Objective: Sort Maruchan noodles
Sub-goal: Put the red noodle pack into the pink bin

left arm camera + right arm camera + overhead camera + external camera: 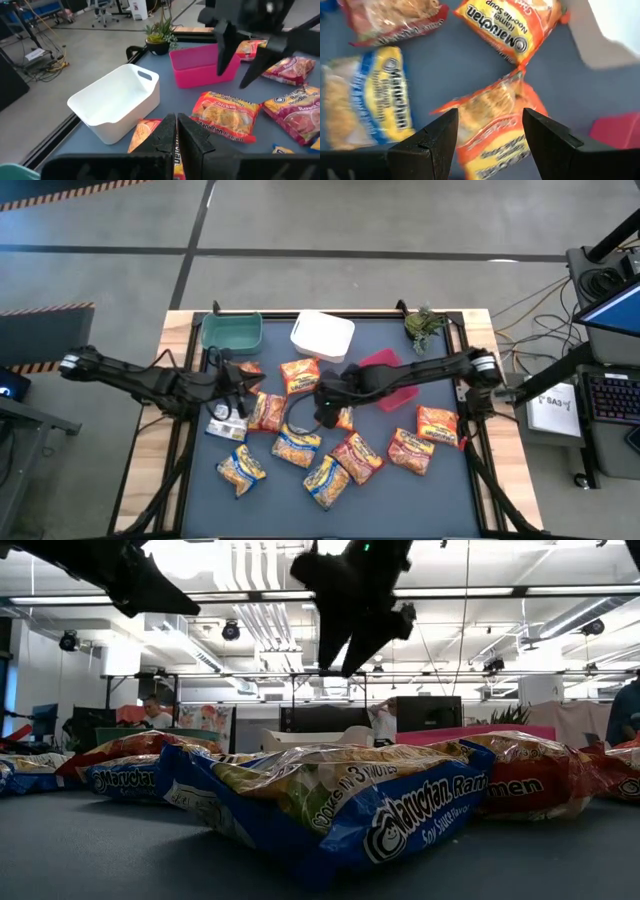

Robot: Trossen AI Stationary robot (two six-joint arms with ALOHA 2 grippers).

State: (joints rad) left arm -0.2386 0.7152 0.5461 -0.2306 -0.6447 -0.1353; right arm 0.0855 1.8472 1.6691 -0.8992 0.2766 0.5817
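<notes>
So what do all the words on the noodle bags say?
"Maruchan. Ramen", "Soy Sauce Flavor", "Cooks in 3 minutes": blue packet in front, low view.
"Maruchan": blue-edged packet behind it.
"men": red packet.
"Maruchan Ramen Noodle Soup": orange packet, right wrist view.
"Maruchan": yellow and blue packet.
"Chicken": orange packet, left wrist view.
Other print is too blurred to read.

A dark grey table top [455,490] with pale wooden edges carries the load. Along its far side sit a green bin [231,332], a white bin [322,337], a pink bin [385,366] — and what looks like a small potted plant [425,324]. Maruchan noodles [297,447] lie scattered nearer the front — roughly a dozen packets.
</notes>
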